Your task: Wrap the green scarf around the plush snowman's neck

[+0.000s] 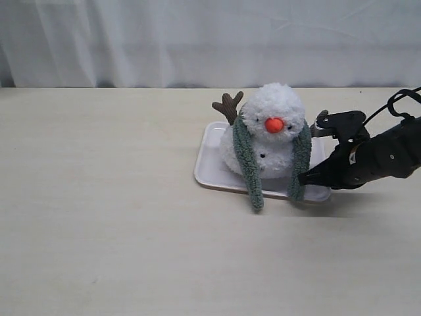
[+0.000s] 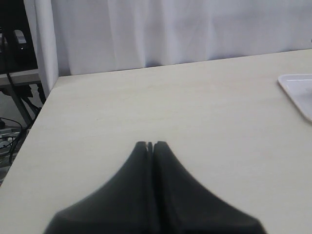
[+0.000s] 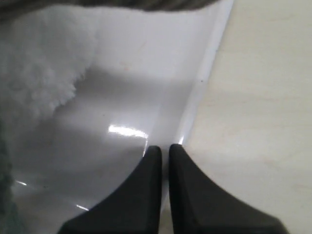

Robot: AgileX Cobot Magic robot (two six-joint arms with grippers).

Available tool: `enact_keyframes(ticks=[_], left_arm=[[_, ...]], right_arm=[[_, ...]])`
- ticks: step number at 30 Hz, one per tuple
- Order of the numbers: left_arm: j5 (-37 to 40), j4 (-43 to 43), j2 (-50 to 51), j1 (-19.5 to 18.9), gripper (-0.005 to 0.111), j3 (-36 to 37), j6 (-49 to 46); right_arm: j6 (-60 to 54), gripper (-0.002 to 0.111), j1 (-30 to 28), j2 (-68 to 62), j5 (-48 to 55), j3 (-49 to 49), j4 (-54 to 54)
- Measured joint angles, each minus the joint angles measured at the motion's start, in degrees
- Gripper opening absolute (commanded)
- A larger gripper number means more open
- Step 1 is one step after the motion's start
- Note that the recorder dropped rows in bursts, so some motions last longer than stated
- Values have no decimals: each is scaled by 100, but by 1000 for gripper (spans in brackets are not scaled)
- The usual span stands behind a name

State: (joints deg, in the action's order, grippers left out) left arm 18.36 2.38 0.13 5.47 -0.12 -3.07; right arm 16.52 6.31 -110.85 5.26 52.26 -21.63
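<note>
Showing the right tool closed tight on nothing, tips low at the rim of the white tray, just beside one hanging end of the green scarf; draped behind the plush snowman seated on that tray, both ends down its front; left tool closed also, empty, above bare surface

A white tray on a pale table — white curtain behind.
</note>
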Motion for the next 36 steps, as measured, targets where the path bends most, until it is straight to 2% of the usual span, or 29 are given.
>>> enact_keyframes(ticks=[19, 28, 36], left_arm=[[0, 0, 0, 0, 0, 0, 0], [0, 0, 0, 0, 0, 0, 0], [0, 0, 0, 0, 0, 0, 0]], right_arm=[[-1739, 4, 0, 0, 7, 13, 11], [-1946, 4, 0, 0, -160, 13, 289], [-1742, 31, 0, 234, 311, 181, 747]])
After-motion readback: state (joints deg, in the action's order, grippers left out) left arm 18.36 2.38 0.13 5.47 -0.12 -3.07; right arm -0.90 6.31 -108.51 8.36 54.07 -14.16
